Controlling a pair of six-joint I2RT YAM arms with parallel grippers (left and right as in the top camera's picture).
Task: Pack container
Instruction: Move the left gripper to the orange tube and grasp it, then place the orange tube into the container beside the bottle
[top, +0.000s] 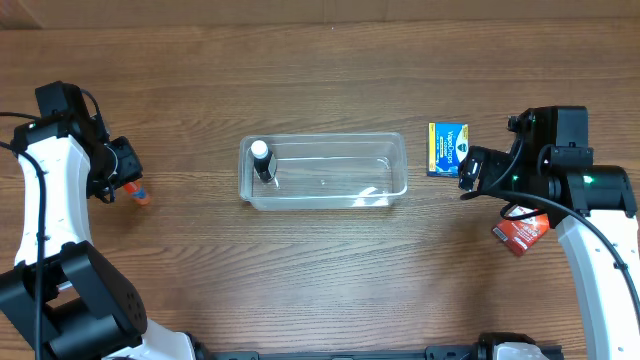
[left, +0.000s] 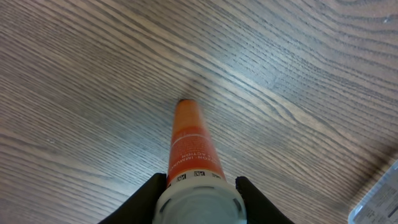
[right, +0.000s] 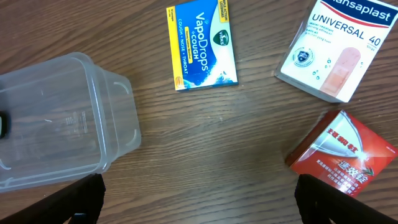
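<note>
The clear plastic container (top: 330, 137) sits mid-table with a small dark bottle with a white cap (top: 262, 160) standing in its left end. My left gripper (top: 125, 178) is far left of it, shut on the white cap end of an orange tube (left: 191, 146). The tube points away from the jaws (left: 199, 190), low over the wood. The tube's orange tip shows in the overhead view (top: 139, 194). My right gripper (top: 470, 170) is wide open and empty (right: 199, 202), just right of the container (right: 118, 124).
A blue and yellow VapoDrops box (right: 202, 43) lies right of the container, also in the overhead view (top: 448, 148). A white Hansaplast box (right: 333, 50) and a red box (right: 342, 152) lie further right. The red box (top: 520, 232) shows under the right arm.
</note>
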